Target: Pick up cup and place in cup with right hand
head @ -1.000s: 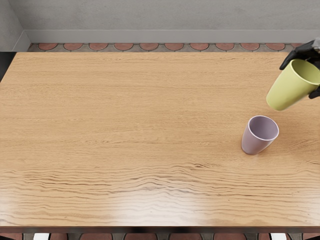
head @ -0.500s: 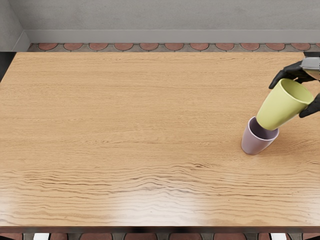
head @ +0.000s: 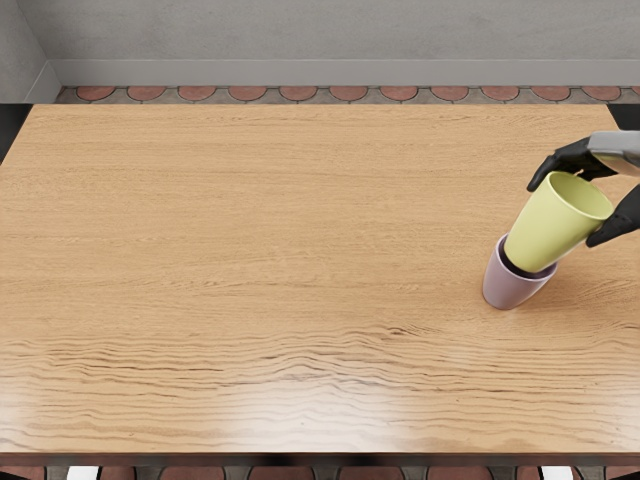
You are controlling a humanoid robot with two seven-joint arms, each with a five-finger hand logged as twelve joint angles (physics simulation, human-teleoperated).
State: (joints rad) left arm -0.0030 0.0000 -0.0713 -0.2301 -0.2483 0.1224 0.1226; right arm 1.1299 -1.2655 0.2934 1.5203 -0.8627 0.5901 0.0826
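Note:
My right hand reaches in from the right edge, shut on the yellow-green cup near its rim. That cup tilts slightly, its mouth up and to the right. Its lower end overlaps the mouth of the purple cup, which stands upright on the table; how deep it sits inside cannot be told. Part of the purple cup's rim is hidden behind the yellow-green one.
The wooden table spans most of the view, its front edge near the bottom of the picture. Behind it are a tiled floor strip and a grey wall.
The right hand has carried the yellow-green cup down and to the left, from above and behind the purple cup to its mouth. The purple cup has not moved.

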